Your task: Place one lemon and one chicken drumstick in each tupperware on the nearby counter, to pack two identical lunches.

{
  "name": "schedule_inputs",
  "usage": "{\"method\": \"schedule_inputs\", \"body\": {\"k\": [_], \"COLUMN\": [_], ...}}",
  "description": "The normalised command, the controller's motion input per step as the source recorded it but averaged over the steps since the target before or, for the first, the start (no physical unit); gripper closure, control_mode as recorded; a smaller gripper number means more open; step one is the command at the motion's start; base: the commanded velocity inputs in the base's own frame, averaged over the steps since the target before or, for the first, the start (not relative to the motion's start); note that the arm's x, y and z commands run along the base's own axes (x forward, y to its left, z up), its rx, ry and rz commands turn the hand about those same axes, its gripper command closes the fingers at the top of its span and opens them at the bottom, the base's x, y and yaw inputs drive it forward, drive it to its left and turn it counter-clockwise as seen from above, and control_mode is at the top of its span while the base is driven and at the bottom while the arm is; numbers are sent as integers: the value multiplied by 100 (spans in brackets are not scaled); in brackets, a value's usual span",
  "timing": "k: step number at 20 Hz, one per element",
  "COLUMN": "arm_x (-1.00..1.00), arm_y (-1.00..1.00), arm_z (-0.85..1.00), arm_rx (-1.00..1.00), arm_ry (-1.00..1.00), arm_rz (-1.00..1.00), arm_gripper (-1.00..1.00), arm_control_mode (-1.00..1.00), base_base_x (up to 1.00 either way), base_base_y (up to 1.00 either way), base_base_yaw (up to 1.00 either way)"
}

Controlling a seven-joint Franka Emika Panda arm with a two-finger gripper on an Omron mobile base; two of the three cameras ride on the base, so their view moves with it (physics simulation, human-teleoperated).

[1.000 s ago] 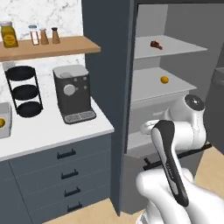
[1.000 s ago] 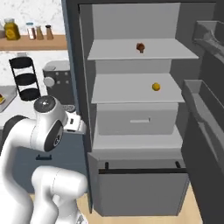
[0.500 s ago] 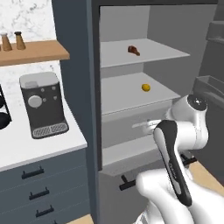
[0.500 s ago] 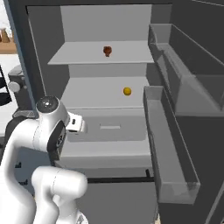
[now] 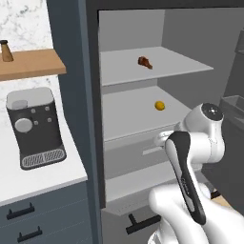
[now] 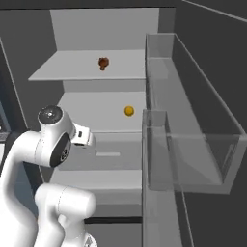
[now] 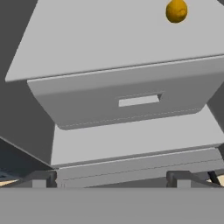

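A reddish-brown chicken drumstick [image 5: 144, 62] [image 6: 102, 62] lies on the upper shelf of the open fridge. One yellow-orange lemon [image 5: 159, 105] [image 6: 129, 111] [image 7: 176, 11] rests on the shelf below it. My gripper [image 7: 111, 178] is open and holds nothing; it hangs in front of the fridge drawer, below and short of the lemon. The white counter [image 5: 33, 178] runs to the left of the fridge. The tupperware is out of view.
A black coffee machine [image 5: 33, 126] stands on the counter under a wooden wall shelf [image 5: 28, 64]. A grey fridge drawer [image 7: 131, 96] sits under the lemon's shelf. The open fridge door's clear bins [image 6: 193, 140] stand close on the right.
The whole picture has shifted: the base has driven right and closer to the open fridge, which now looks larger. The gripper stays open.
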Motion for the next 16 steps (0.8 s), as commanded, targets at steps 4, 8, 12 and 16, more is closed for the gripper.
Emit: {"method": "schedule_inputs", "body": {"k": [4, 8, 12, 16], "arm_x": [0, 6, 26, 23], "arm_y": [0, 0, 0, 0], "arm_z": [0, 0, 4, 67], "arm_rx": [0, 0, 0, -1], "arm_ry": [0, 0, -4, -36], "arm_rz": [0, 0, 0, 0], "arm_gripper": [-100, -100, -100, -100], "arm_control_mode": [100, -100, -100, -100], "base_base_x": [53, 29, 0, 0], "base_base_y": [-36, 5, 0, 0], "base_base_yaw": [3, 0, 0, 0]}}
